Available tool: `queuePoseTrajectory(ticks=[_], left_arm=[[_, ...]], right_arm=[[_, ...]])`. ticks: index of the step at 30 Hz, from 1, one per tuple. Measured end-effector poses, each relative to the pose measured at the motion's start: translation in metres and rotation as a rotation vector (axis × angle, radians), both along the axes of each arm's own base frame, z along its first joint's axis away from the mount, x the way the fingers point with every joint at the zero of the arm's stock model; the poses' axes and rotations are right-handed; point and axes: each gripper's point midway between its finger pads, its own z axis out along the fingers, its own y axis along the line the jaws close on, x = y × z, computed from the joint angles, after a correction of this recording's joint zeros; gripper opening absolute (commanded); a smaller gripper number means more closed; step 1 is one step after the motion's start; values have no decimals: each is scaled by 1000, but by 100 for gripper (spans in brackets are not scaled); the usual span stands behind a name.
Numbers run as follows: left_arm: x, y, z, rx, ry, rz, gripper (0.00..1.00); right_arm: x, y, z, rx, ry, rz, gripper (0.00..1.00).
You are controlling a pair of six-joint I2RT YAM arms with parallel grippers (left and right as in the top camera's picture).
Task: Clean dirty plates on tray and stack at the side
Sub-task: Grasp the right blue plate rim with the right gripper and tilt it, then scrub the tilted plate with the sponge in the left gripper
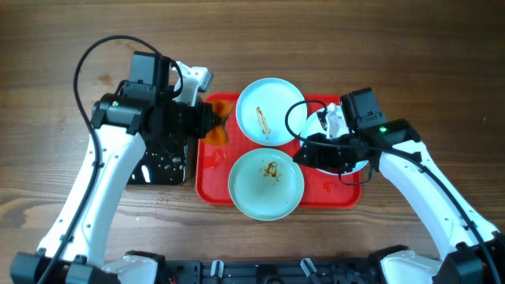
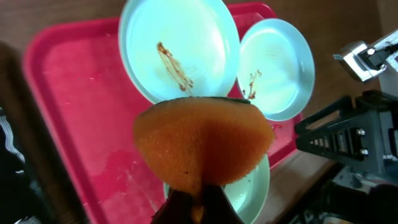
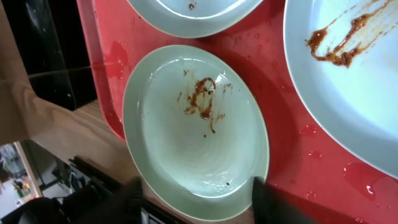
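Three pale plates lie on the red tray [image 1: 213, 177]. The far plate [image 1: 268, 110] has a brown streak, and the front plate [image 1: 266, 183] has a brown swirl. The third plate [image 1: 318, 126] is mostly hidden under my right arm. In the right wrist view the front plate [image 3: 196, 143] has a brown loop smear and overhangs the tray's rim. My right gripper [image 3: 199, 202] is open, with one finger on each side of the plate's near rim. My left gripper [image 2: 196, 208] is shut on an orange sponge [image 2: 202, 143], held above the tray's left part [image 1: 211, 120].
A black tray [image 1: 162, 167] lies on the wooden table just left of the red tray. Water drops wet the red tray [image 3: 311, 155]. The far plate [image 3: 348, 81] and the front plate [image 3: 193, 18] lie close to the third plate.
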Motion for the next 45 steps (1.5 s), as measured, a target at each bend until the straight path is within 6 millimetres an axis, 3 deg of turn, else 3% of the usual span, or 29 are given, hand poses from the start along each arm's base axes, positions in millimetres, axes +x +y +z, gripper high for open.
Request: queuePoseTrajectory(ticks=[1, 3, 4, 7, 8, 10, 11, 14, 16, 19, 22, 24, 28, 30, 32, 33, 34, 40, 45], left_arm=[[-1, -2, -7, -7, 25, -5, 4], [-6, -5, -26, -20, 89, -15, 4], [-7, -7, -35, -33, 114, -21, 4], [-4, -16, -43, -95, 115, -31, 4], [-5, -18, -44, -107, 121, -27, 4], [-9, -20, -50, -124, 143, -20, 4], [-11, -21, -53, -126, 156, -19, 4], [-22, -32, -59, -133, 191, -32, 4], [-27, -44, -61, -130, 205, -42, 4], [-30, -66, -60, -126, 187, -66, 4], [-34, -83, -67, -91, 185, -71, 4], [-39, -93, -82, -56, 219, -73, 4], [-42, -95, -111, -7, 296, -51, 4], [-40, -94, -116, 3, 303, -43, 4], [-40, -94, -116, 2, 302, -41, 4], [-40, -94, -116, 2, 304, -38, 4], [-40, -94, -116, 2, 304, -38, 4], [-39, -94, -116, 1, 302, -38, 4], [-39, -93, -117, 9, 303, -34, 4]], right_arm=[[-1, 0, 0, -2, 6, -1, 57], [-6, -3, -3, -16, 42, -21, 34], [-9, -6, -4, -33, 62, -37, 32], [-14, -15, -10, -88, 102, -75, 9], [-14, -17, -11, -99, 106, -85, 12], [-14, -19, -12, -110, 110, -97, 31], [-13, -19, -13, -109, 108, -103, 54], [-13, -18, -26, -112, 111, -137, 57], [-25, -19, -47, -119, 147, -158, 61], [-42, -20, -66, -132, 202, -181, 55], [-44, -20, -72, -126, 206, -199, 49], [-44, -14, -76, -110, 200, -208, 46], [-43, 6, -77, -70, 178, -205, 41], [-42, 15, -75, -53, 172, -209, 30], [-44, 22, -74, -42, 179, -215, 8], [-45, 25, -73, -38, 183, -218, 4], [-46, 28, -73, -37, 188, -220, 4], [-54, 35, -75, -50, 227, -261, 31], [-48, 34, -81, -41, 220, -326, 34]])
